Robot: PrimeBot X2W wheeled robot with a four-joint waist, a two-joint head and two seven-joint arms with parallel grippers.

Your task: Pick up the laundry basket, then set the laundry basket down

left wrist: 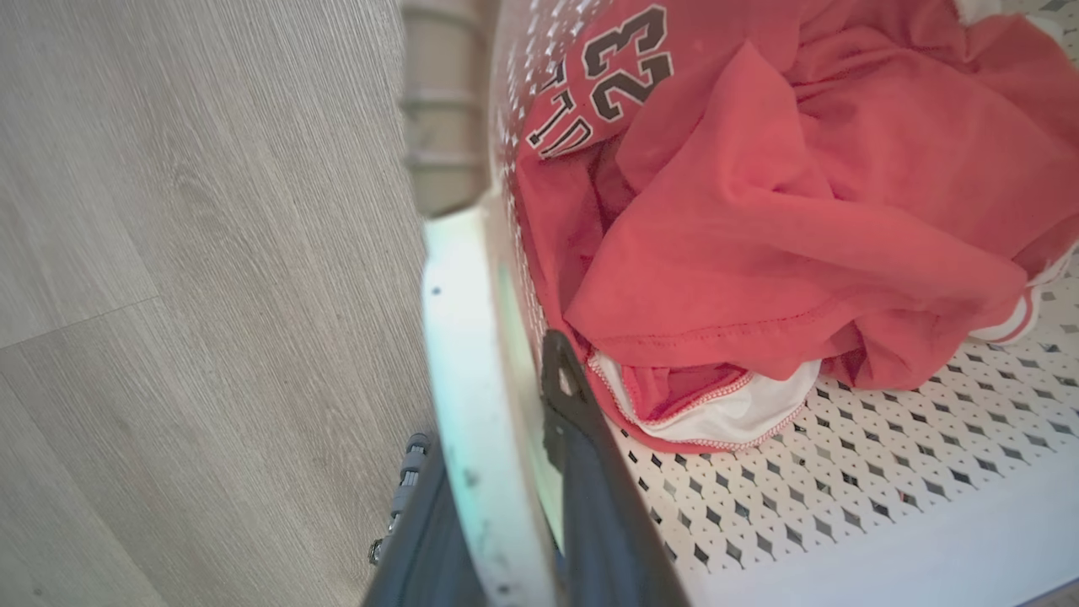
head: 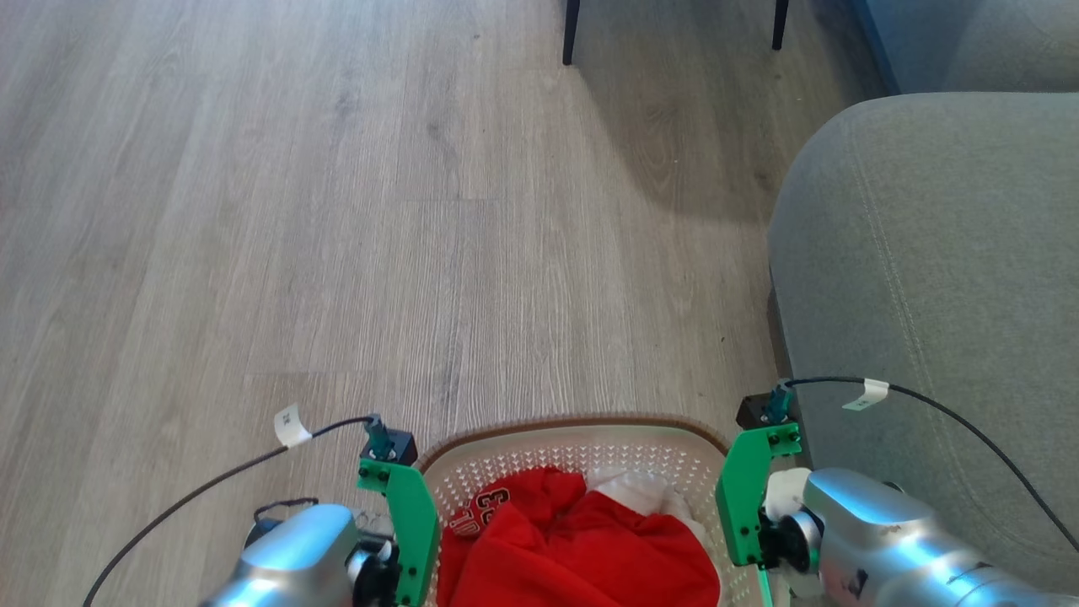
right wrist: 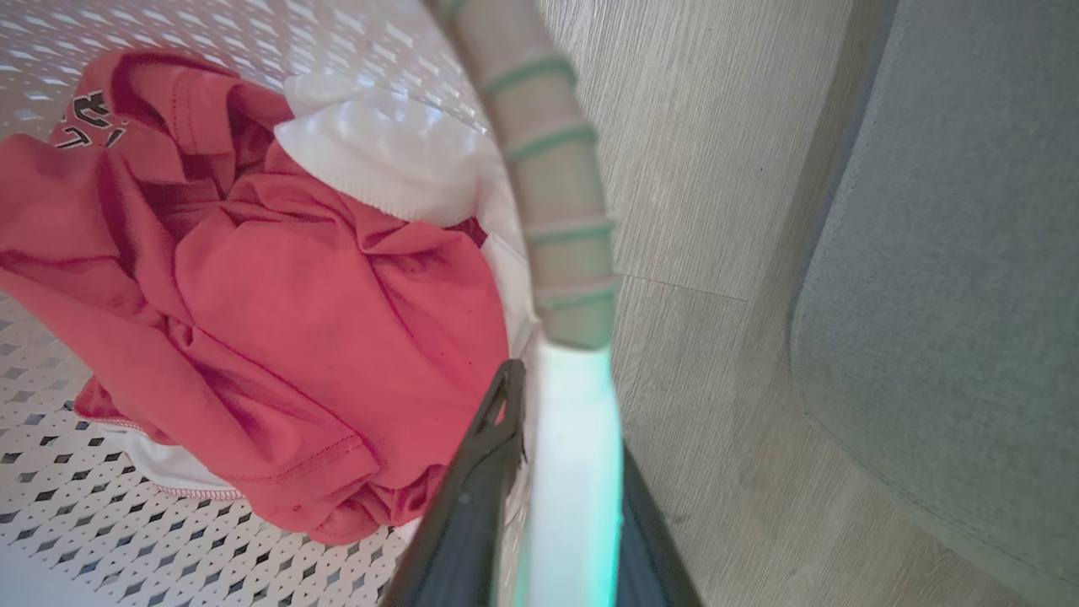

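A grey sofa arm [head: 927,253] bulks just beside the right gripper [right wrist: 573,421], and 2 dark furniture legs [head: 571,34] stand well apart across the pale wood-look plank floor [head: 337,211]. The laundry basket [head: 582,419] sits between the arms at the head view's bottom centre, holding a red shirt [left wrist: 759,211] printed "23" in black and a white garment [right wrist: 379,160]. The left gripper [left wrist: 485,405] and the right gripper each clamp a white side handle [left wrist: 468,354], 1 finger inside the wall, 1 outside.

Laundry basket [head: 590,447]: cream-white, diamond-pattern perforations, brown rim. Shirt [left wrist: 759,211]: red, black "23" outlined white. Cloth [right wrist: 379,160]: white. Floor [head: 337,253]: grey wood grain. Sofa [head: 927,253]: grey. Fingers [left wrist: 590,489]: dark.
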